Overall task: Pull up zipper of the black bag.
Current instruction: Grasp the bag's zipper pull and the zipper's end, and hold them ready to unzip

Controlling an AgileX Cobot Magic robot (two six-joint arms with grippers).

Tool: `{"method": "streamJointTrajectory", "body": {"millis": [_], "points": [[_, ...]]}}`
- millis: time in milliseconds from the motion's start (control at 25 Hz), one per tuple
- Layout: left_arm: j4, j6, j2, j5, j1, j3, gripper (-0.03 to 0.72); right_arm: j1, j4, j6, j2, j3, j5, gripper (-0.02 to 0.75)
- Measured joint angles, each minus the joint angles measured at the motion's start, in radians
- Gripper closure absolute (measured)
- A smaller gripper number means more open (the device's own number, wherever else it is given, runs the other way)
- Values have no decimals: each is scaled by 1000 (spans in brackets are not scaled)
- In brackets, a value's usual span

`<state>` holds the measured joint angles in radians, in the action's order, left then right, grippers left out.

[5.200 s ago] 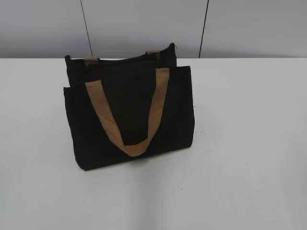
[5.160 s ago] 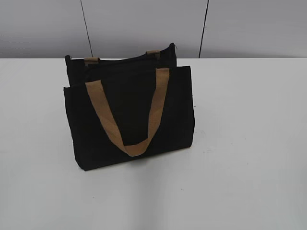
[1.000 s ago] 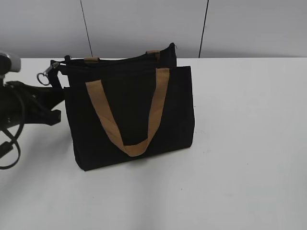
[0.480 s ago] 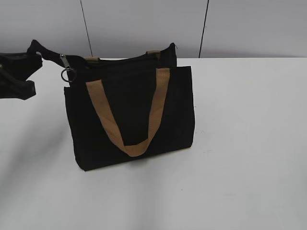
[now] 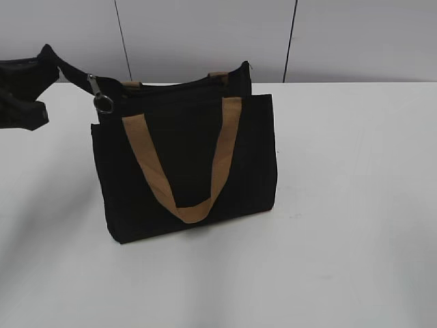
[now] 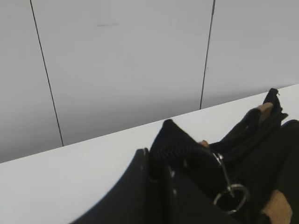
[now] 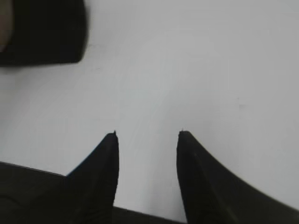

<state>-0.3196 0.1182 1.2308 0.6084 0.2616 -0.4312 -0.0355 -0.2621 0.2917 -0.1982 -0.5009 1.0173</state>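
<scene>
The black bag [image 5: 184, 137] stands upright on the white table, a tan handle [image 5: 147, 164] hanging down its front. My left gripper [image 5: 45, 56] is up at the far left, level with the bag's top. In the left wrist view it [image 6: 157, 161] is shut on the black fabric tail at the left end of the zipper line. The silver zipper pull with its ring [image 5: 102, 102] hangs at the bag's top left corner, also in the left wrist view [image 6: 231, 198], just beyond the fingers. My right gripper [image 7: 147, 140] is open and empty above bare table.
The white table [image 5: 355, 171] spreads right of and in front of the bag. A grey panelled wall [image 5: 205, 34] stands behind. A dark blurred corner [image 7: 42, 32] shows at the top left of the right wrist view. The right arm is outside the exterior view.
My left gripper has drawn the bag's left zipper tail out to the left, pulling it taut. The ring pull has swung down. The bag has stayed put.
</scene>
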Motion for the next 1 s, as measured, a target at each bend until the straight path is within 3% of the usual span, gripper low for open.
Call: {"method": "streamJointTrajectory", "body": {"millis": [320,560,720,1000], "points": [[0,0,-2,7,0,0,664,115,-453,473,-378,-1,-285,409],[0,0,-5,7,0,0,664,258,-754,837,-767,-84,-342,409],[1,0,-5,7,1,0,664,375,-839,1010,-976,-206,-343,409],[1,27,-5,12,1,0,664,529,-861,1117,-1282,-499,-347,409]]}}
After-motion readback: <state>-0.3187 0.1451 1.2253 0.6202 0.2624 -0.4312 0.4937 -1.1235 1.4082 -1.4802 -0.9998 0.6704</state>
